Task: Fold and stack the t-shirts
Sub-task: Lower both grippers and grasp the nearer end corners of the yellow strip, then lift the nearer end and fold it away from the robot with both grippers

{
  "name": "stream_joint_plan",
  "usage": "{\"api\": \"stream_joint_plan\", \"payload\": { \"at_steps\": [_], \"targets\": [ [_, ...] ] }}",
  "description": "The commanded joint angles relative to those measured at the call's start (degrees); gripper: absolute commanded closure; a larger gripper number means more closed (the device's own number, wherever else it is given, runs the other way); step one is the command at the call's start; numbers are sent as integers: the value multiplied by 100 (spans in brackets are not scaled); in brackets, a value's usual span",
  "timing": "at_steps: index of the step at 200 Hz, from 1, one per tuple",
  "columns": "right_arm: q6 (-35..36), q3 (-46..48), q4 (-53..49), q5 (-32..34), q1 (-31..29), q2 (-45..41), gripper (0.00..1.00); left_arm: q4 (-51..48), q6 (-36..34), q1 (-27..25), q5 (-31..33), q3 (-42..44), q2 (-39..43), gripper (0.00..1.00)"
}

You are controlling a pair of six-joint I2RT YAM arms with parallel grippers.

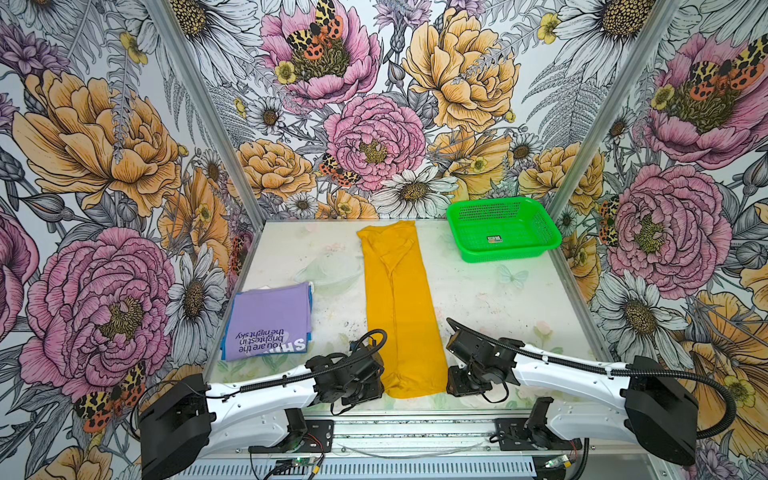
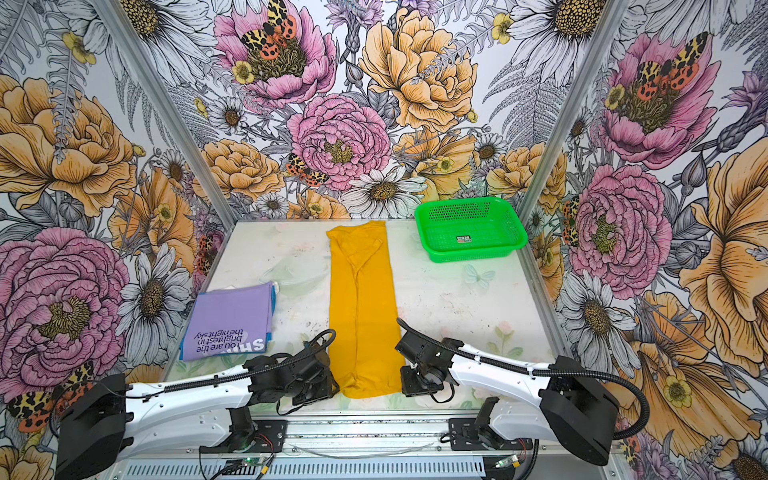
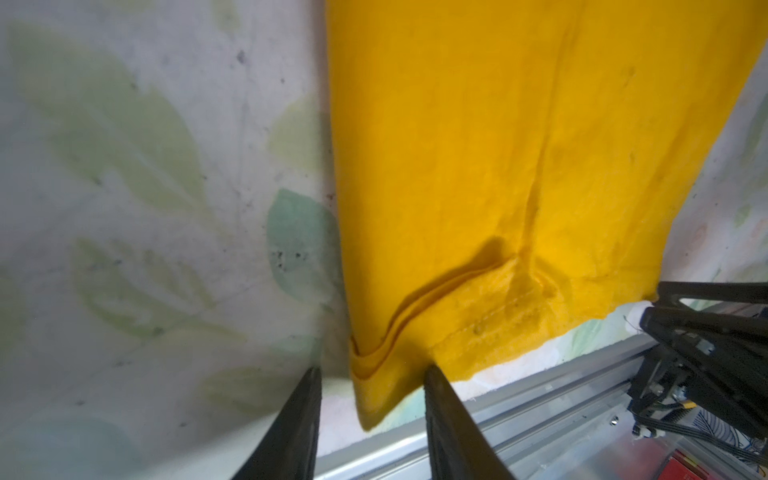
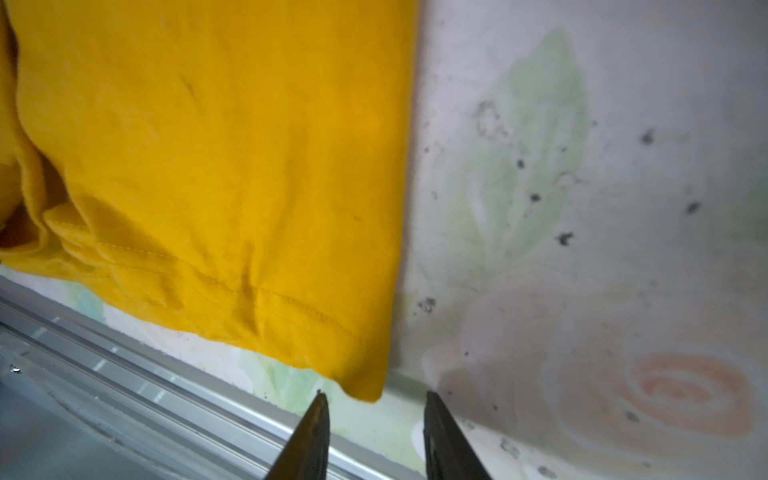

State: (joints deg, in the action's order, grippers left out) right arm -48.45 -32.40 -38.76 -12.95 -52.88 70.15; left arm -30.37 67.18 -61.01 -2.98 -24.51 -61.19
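Enclosure: floral-print wall panels [image 1: 374,104] on three sides of a pale, scuffed table [image 1: 478,299].

Yellow t-shirt [image 1: 399,307] lies flat down the table's middle, folded into one long narrow strip. Its collar end is at the back wall and its hem is near the front edge. It shows the same way in both top views [image 2: 361,307].

Lavender t-shirt [image 1: 270,320] is folded into a rectangle with the printed text facing up. It sits at the front left, apart from the yellow strip.

Green mesh basket [image 1: 498,253] sits in the back right corner, clear of all cloth.

Blue t-shirt [image 1: 310,297] shows only as a thin edge under the lavender one.

Nothing lies between the arms and the hem.

Left arm [image 1: 266,390] reaches in low from the front left, with its wrist at the hem's left corner. Right arm [image 1: 552,370] mirrors it at the right corner.

Left gripper [image 3: 374,374]: jaws parted, with the hem's corner [image 3: 478,166] lying between them. Whether the fingertips [image 3: 311,386] press the cloth is unclear; it reads as unclamped.

Right gripper [image 4: 374,399]: jaws parted and holding nothing. The hem's other corner [image 4: 228,166] ends just beyond the tips, above the aluminium front rail [image 4: 124,374].
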Motion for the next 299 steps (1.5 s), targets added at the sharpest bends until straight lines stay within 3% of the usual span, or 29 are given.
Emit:
{"api": "stream_joint_plan", "payload": {
  "at_steps": [1,9,32,51,89,148,189,239,299],
  "targets": [
    [92,-29,96,22,30,116,67,13,-20,-43,131,3,-117,64],
    [132,-45,126,25,32,192,70,44,-20,-51,130,15,-123,70],
    [263,-147,167,11,31,273,80,75,-12,-71,156,59,-58,100],
    [325,-195,151,-30,32,323,100,66,30,-94,214,123,74,100],
    [261,-89,133,-185,-134,143,100,-115,145,-271,396,134,269,100],
    [-72,-18,-50,-217,-576,-520,100,-496,617,-963,883,-7,402,100],
    [-104,-141,-170,-177,-688,-757,100,-729,632,-1028,1137,-147,653,100],
    [66,-618,-259,-75,-470,-653,100,-735,-136,-454,1075,-604,810,100],
    [808,-1348,-236,-219,652,100,100,-726,-1187,778,481,-1064,483,100]
  ]
}}
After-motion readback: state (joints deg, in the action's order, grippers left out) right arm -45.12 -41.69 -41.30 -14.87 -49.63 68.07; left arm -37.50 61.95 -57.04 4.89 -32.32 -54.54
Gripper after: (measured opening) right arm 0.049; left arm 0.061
